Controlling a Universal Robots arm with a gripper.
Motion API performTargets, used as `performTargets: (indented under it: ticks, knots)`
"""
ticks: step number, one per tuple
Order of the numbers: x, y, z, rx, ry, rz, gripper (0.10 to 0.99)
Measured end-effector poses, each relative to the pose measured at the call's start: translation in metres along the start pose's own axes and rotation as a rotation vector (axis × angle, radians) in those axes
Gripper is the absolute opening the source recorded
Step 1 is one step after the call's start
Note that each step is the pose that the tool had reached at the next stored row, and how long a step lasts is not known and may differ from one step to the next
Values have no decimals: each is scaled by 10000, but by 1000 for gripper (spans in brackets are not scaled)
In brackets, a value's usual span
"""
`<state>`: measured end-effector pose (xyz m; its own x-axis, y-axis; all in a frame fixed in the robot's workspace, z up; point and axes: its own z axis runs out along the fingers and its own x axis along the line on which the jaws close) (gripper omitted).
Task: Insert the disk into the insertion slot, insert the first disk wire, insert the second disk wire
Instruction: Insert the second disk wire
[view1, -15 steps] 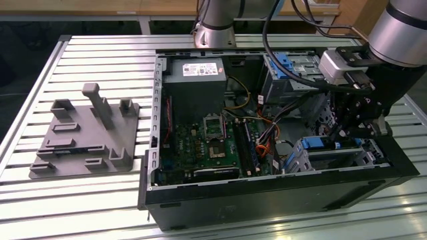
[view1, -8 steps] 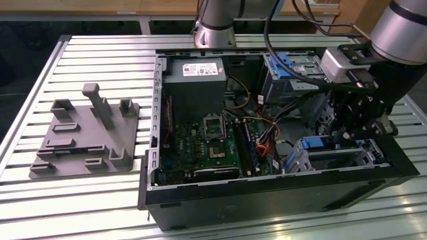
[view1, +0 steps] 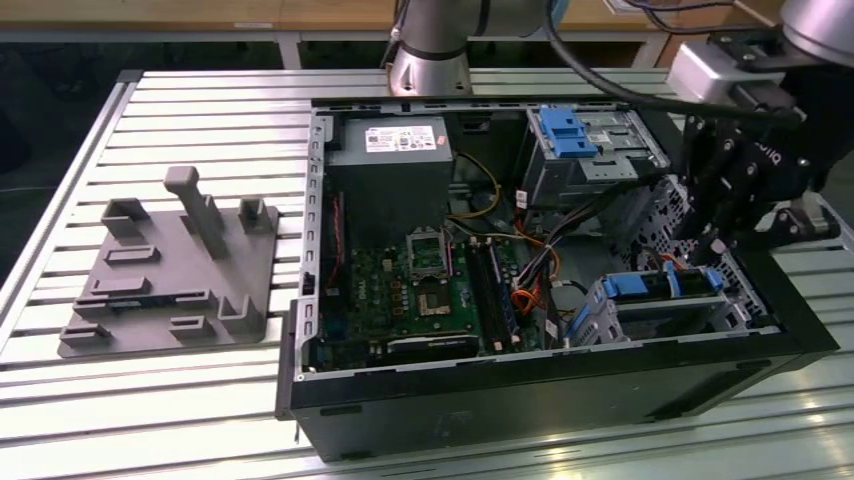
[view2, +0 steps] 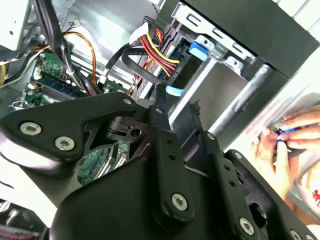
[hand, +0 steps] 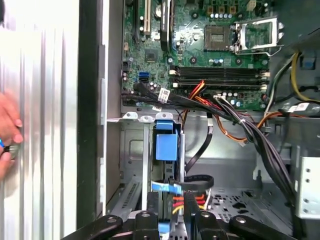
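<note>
Slatted bench w/ open PC case; disk seated in insertion slot; gripper fingers part open and empty above drive bay.

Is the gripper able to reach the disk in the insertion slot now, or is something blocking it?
Probably yes. The gripper hangs directly over the disk seated in the insertion slot; only loose cables lie beside it.

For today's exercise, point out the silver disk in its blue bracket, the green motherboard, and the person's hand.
Silver disk in blue plastic bracket (hand: 165, 146), first wrist view: on the blue bracket.
Green motherboard (view1: 407, 290), exterior view: on the board's middle.
Person's hand (view2: 290, 150), second wrist view: on the fingers.
</note>
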<state>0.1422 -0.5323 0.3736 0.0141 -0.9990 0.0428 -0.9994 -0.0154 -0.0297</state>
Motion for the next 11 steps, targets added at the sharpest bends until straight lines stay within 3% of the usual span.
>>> performTargets:
  ticks: [4, 9, 11]
  knots:
    - [6, -4, -148, -1, 0, 0, 337]
    - [6, -4, -150, 0, 4, 0, 322]
    - [6, -4, -150, 0, 8, 0, 196]
